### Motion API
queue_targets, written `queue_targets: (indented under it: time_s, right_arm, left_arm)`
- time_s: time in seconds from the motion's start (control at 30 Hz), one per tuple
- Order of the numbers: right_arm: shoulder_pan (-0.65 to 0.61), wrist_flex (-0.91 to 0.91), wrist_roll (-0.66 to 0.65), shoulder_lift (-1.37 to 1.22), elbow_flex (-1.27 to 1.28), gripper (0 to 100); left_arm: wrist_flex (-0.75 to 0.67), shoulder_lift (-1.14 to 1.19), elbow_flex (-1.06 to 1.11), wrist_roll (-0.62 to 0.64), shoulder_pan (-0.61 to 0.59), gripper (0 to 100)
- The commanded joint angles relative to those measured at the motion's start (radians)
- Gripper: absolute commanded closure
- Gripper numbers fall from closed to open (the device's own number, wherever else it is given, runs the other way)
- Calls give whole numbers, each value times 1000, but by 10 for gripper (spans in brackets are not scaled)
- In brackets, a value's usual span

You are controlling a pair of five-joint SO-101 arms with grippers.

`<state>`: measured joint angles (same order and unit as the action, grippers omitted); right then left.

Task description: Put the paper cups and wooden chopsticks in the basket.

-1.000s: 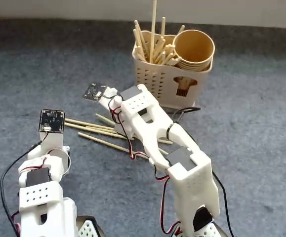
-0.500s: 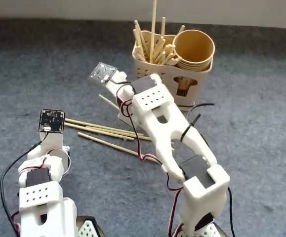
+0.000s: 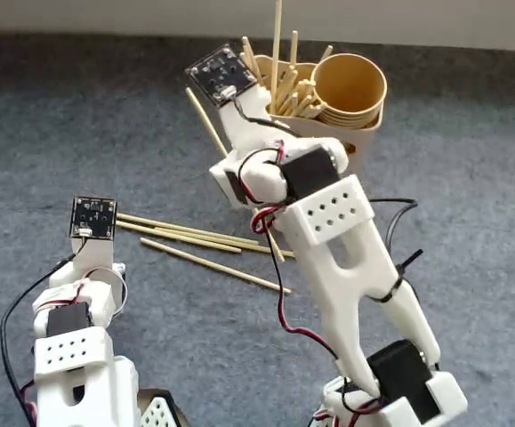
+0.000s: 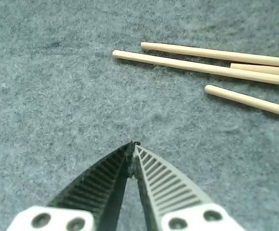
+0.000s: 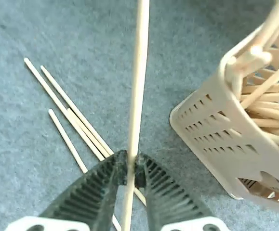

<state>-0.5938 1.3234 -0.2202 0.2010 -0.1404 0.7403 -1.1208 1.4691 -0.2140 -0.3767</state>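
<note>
- The thin pale wooden chopstick is pinched between the fingers of the right tool. It is held up at upper centre of the high view, just beside the cream perforated plastic basket. So narrow a grip may let it pivot or slip, and its tip may snag the rim or the sticks crowding inside.
- Several loose wooden chopsticks lie middle left on the grey felt tabletop; a swinging arm could scatter them.
- The left tool, closed on nothing, hangs near their ends.
- The stacked tan paper cups sit in the basket, but their number is unclear.
</note>
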Motion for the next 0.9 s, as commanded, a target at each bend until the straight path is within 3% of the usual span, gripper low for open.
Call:
queue_targets:
  time_s: [0.0,0.43,0.87]
  right_arm:
    - [-27,-13,15,116,-19,993]
    - [65,-654,15,317,-7,993]
    - [214,-878,15,65,-7,993]
  left_arm:
    - [-18,-16,-5,-6,-4,992]
    - [-18,-16,-5,-6,-4,992]
    - [-17,-16,-5,-6,-4,992]
